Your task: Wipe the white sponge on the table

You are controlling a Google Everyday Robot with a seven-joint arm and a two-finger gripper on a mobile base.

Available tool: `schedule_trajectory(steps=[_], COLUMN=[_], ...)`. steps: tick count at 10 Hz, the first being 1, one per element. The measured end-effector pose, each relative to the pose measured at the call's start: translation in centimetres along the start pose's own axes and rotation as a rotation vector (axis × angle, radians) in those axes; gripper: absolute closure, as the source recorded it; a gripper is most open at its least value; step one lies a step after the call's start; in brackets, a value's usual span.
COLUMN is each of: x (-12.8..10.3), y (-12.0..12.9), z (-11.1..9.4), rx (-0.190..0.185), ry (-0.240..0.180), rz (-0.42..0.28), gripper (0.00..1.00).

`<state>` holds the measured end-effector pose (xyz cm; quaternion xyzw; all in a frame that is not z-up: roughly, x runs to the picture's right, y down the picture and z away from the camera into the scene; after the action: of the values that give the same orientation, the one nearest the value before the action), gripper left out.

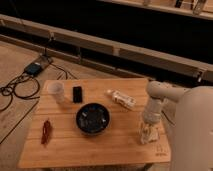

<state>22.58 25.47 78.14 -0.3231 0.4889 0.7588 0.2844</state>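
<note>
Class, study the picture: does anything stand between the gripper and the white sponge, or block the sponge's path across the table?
Nothing visible does. The gripper is shut on the white sponge, low on the table near the robot. The black bowl and bottle lie apart from it, farther left in view.

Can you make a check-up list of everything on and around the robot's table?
Surface: table, light wooden planks.
Job's things: white sponge near the right front corner, under the gripper.
Clutter: white cup, small black object, bottle lying down, black bowl, red thing.
Grippers: gripper pointing down, shut on the white sponge.
Cables: cables on the floor, left of the table.
Surroundings: dark railing behind.
</note>
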Motion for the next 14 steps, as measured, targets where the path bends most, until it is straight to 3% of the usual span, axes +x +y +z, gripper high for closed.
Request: schedule_trajectory(steps=[4, 9, 12, 14], x=[-3.2, -3.9, -2.1, 0.3], y=[2.7, 10.1, 13.3, 14.8], z=[-1.8, -3.6, -3.4, -1.7], rx=[-0.033, -0.073, -0.083, -0.081], ry=[-0.082, -0.14, -0.13, -0.081], rz=[-0.061, -0.211, -0.273, -0.3], gripper=[1.0, 1.0, 1.0, 1.0])
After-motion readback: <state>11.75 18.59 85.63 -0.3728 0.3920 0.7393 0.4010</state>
